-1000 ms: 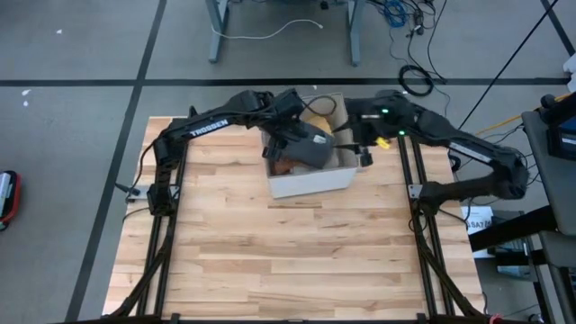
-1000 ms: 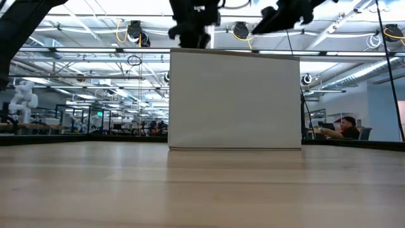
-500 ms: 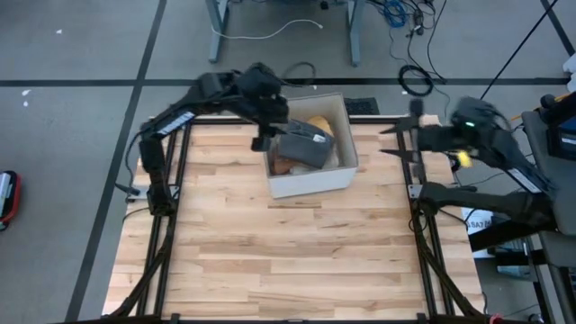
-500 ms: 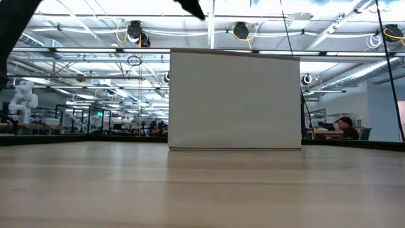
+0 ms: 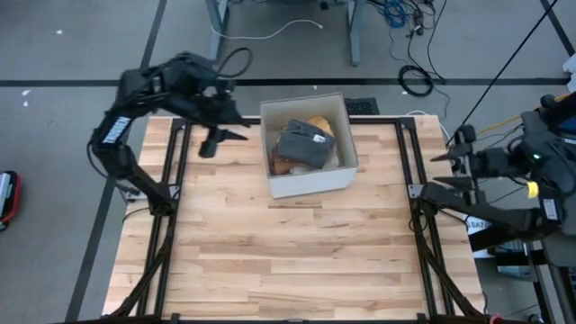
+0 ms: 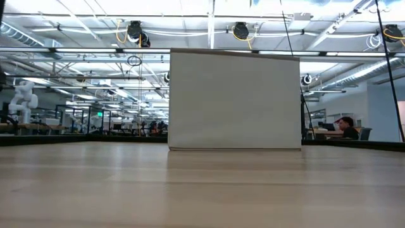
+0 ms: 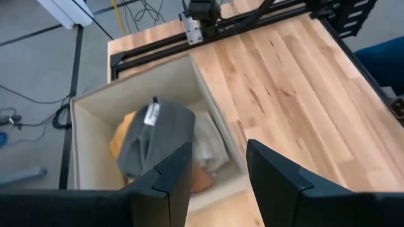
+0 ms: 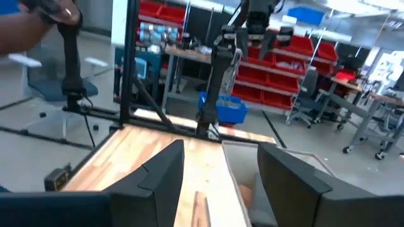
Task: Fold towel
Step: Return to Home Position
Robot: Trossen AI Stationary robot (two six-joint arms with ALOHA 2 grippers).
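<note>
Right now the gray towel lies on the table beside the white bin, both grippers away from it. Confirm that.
Wrong: the high view shows the gray towel lying inside the white bin, on the orange towel. The left gripper and right gripper are indeed away from it.

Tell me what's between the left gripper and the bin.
Only bare wooden table, in the high view; the left gripper, open, hangs beside the bin, not touching.
</note>
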